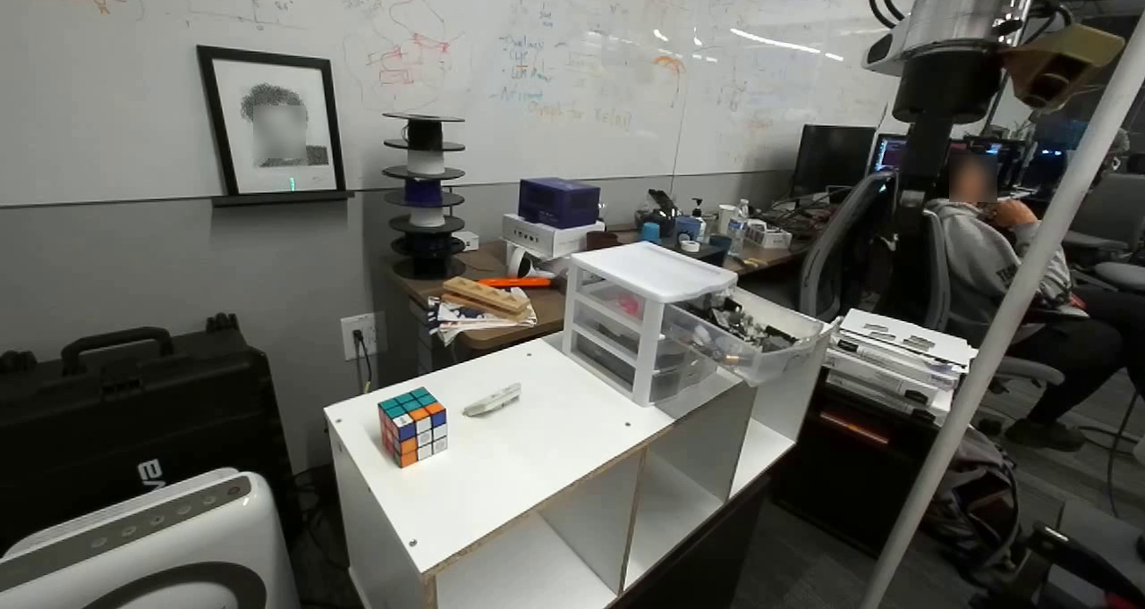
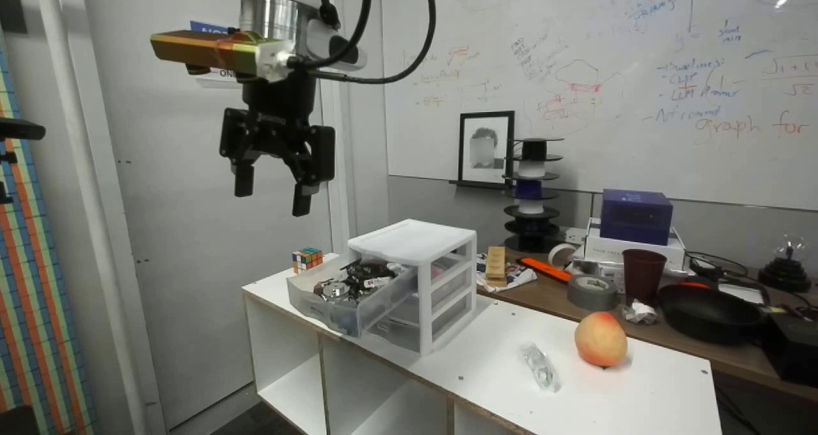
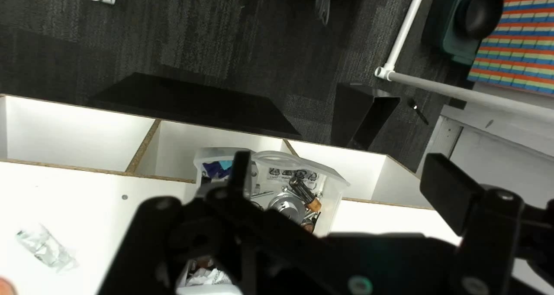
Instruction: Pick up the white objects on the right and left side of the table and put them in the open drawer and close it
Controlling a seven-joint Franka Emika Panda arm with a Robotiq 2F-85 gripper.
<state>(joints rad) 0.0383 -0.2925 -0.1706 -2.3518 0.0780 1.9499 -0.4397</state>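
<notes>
The gripper (image 2: 273, 192) hangs high above the level of the surface (image 2: 498, 333), its fingers (image 2: 303, 200) pointing down and spread wide apart. One white object (image 1: 492, 400), a flat pale strip, lies on the surface below the gripper and well left of it in an exterior view. Just beside the strip, on the side away from the gripper in that view, sits a multicoloured puzzle cube (image 1: 413, 427). The second white object (image 2: 540, 367), a crinkled, partly clear wrapped piece, lies below the gripper and well right of it in an exterior view; a yellow-red peach (image 2: 601, 339) rests near it, farther right of the gripper. Between the two white objects stands the drawer unit (image 2: 415, 240), lower than the gripper, its top drawer (image 2: 316, 307) pulled out on the gripper's side and holding small dark and metallic parts. In the wrist view this translucent drawer shows between the gripper's fingers, a black cylinder (image 3: 305, 194) with a copper-coloured end lying in it. Past the surface, right of the gripper in an exterior view, a desk (image 2: 546, 299) bears a grey tape roll (image 2: 591, 297), a dark red cup (image 2: 642, 275), a black pan (image 2: 712, 317) and a purple box (image 2: 636, 218). A stack of spools (image 2: 532, 195) stands there too.
</notes>
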